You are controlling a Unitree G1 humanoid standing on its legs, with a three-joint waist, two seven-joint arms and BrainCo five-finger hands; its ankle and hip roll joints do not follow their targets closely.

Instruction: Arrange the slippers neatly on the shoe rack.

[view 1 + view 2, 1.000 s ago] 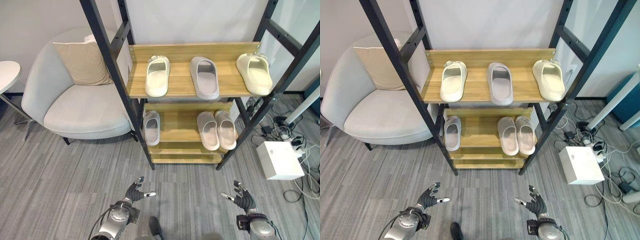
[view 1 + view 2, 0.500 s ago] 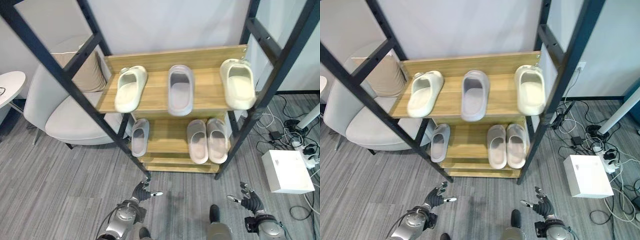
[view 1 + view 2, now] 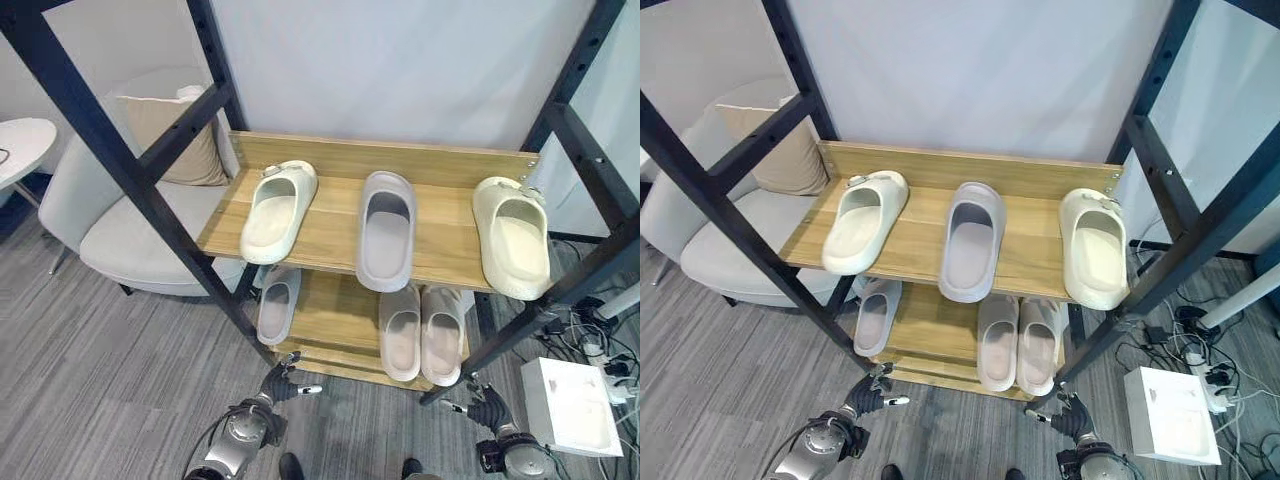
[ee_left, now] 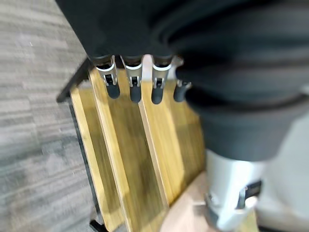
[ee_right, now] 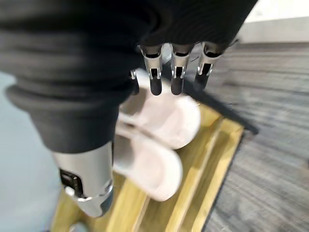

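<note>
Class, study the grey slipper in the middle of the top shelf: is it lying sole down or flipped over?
Sole down. The grey slipper shows its open footbed and strap facing upward on the top shelf.

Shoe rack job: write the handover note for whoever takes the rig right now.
Left hand: open, empty, low in front of the shoe rack.
Right hand: open, empty, low by the rack's right leg.
Upper shelf: cream slipper at left, tilted; grey slipper in the middle; cream slipper at right.
Lower shelf: single slipper at left, pinkish pair side by side at right.
Done: all slippers are on the rack.
Left: likely pairing the split cream slippers and straightening them.
</note>
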